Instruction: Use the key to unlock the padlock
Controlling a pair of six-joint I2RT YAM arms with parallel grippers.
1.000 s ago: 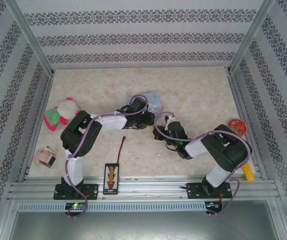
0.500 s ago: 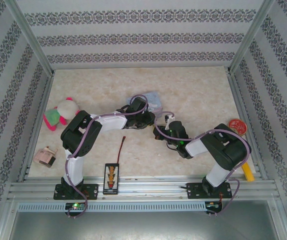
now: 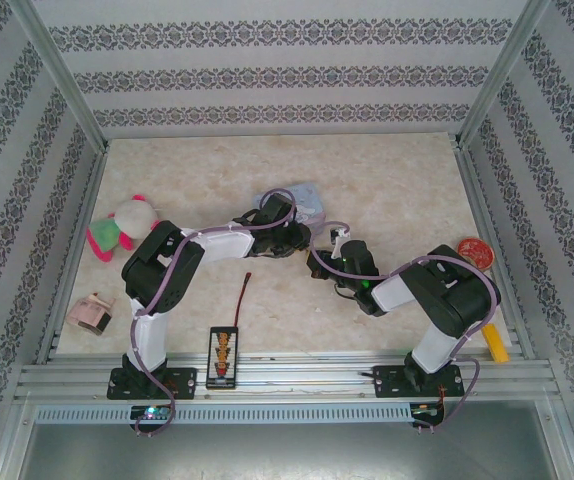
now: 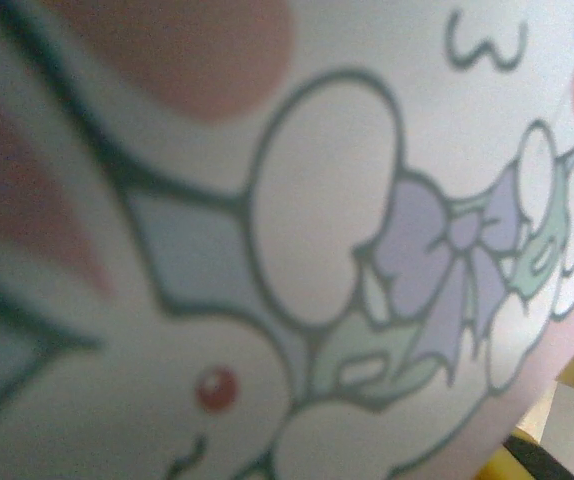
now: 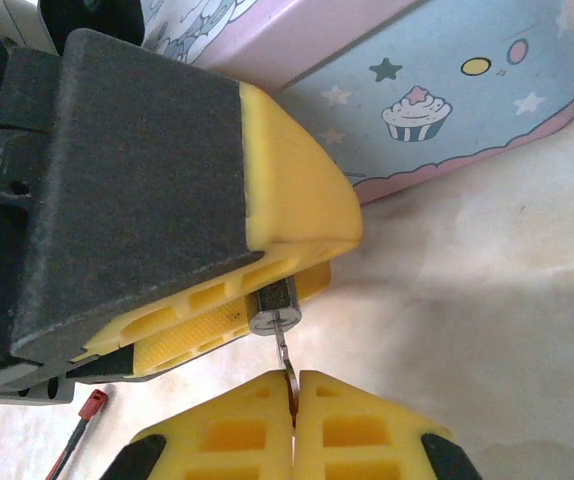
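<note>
Bright, even light, soft shadows; left wrist view badly out of focus, right wrist sharp.

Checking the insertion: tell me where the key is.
In the right wrist view, bottom centre: the key is pinched in the right gripper, its tip at the padlock clamped in the left gripper.
</note>
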